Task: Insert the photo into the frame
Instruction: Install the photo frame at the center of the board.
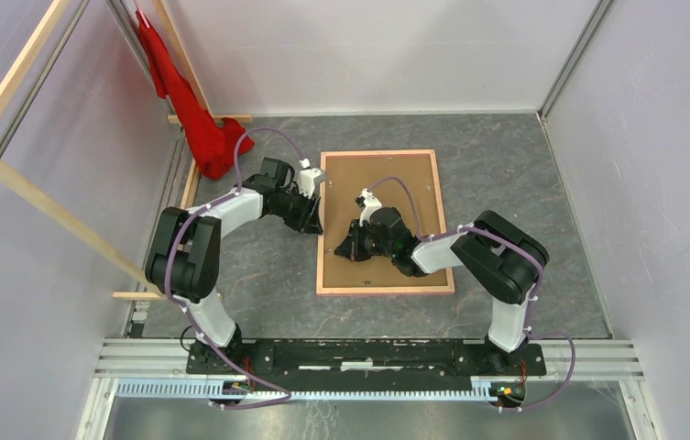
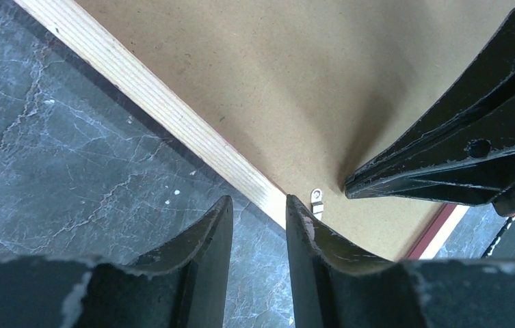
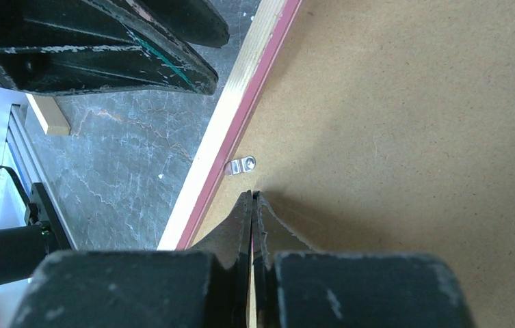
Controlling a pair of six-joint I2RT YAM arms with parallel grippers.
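red cloth: hangs far left, top cut off.
left gripper: jaws partly spread over the frame rail, pinching nothing.
frame: back-up on desk; pink front mostly hidden.
photo: can't make it out; backing board fills the opening.
metal tab: tiny, by left rail.
right gripper: jaws pressed together, tips on board beside tab.
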